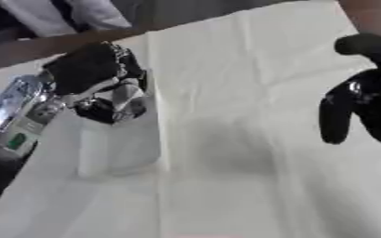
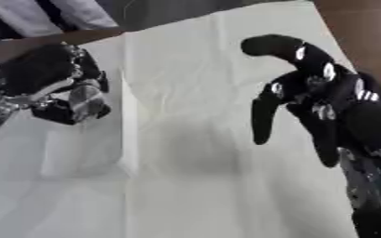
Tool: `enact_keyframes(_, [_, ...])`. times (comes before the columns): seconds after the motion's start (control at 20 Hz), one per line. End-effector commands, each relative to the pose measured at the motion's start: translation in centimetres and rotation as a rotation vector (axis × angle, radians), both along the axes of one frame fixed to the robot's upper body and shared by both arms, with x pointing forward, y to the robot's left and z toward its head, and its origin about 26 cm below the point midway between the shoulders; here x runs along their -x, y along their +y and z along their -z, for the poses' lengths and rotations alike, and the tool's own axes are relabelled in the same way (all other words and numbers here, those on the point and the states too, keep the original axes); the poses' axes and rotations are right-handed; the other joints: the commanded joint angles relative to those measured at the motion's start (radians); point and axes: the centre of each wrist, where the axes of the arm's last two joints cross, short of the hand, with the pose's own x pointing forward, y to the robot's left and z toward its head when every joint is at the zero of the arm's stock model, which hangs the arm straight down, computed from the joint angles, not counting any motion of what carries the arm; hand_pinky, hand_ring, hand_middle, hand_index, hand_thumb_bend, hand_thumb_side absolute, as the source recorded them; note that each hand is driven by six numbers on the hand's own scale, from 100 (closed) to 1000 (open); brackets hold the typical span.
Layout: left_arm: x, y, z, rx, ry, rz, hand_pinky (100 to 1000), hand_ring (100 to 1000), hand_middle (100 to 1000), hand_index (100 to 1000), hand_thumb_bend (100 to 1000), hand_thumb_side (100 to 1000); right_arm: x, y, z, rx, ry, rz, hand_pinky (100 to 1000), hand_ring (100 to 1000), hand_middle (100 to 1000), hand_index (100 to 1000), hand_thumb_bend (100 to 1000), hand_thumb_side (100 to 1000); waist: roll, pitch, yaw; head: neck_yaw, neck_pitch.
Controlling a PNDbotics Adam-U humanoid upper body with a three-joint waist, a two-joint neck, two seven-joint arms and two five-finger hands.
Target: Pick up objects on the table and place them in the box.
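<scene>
Blurring hides what the curled left robot hand point(image 1: 96, 83) holds; right robot hand point(image 2: 307, 93) hangs slack.

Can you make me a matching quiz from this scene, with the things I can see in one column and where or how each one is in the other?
Things:
1. left hand
2. right hand
3. left forearm
4. white cloth

Descriptions:
A. lies at the far left edge and has a green label
B. spread across the middle, under everything
C. at the right side, fingers partly bent, holding nothing
D. upper left, at the end of the left forearm

Pairs: 1-D, 2-C, 3-A, 4-B
</scene>
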Motion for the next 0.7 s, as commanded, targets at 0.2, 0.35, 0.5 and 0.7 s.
enact_keyframes(0.2, [0.37, 1.16, -0.66, -0.071, -0.016, -0.027, 100, 131, 164, 262, 153, 100, 0.10, -0.14, -0.75, -0.011, -0.069, -0.017, 391, 486, 945, 241, 100, 894, -0.010, -0.018, 0.013, 0.008, -0.003])
enact_keyframes(0.35, [0.44, 1.28, -0.50, -0.081, -0.013, -0.031, 100, 139, 174, 300, 190, 100, 0.09, -0.11, -0.76, -0.015, -0.069, -0.017, 391, 486, 944, 243, 100, 894, -0.013, -0.019, 0.016, 0.008, -0.003])
enact_keyframes(0.5, [0.49, 1.14, -0.20, -0.097, 0.011, -0.001, 300, 477, 527, 589, 410, 508, 0.08, -0.08, -0.80, -0.018, -0.070, -0.019, 392, 486, 942, 244, 100, 895, -0.015, -0.020, 0.016, 0.008, -0.003])
enact_keyframes(0.7, [0.41, 1.18, -0.15, -0.106, 0.050, 0.058, 551, 703, 763, 837, 699, 887, 0.05, -0.07, -0.74, -0.019, -0.068, -0.018, 392, 487, 942, 246, 100, 895, -0.015, -0.023, 0.015, 0.007, -0.003])
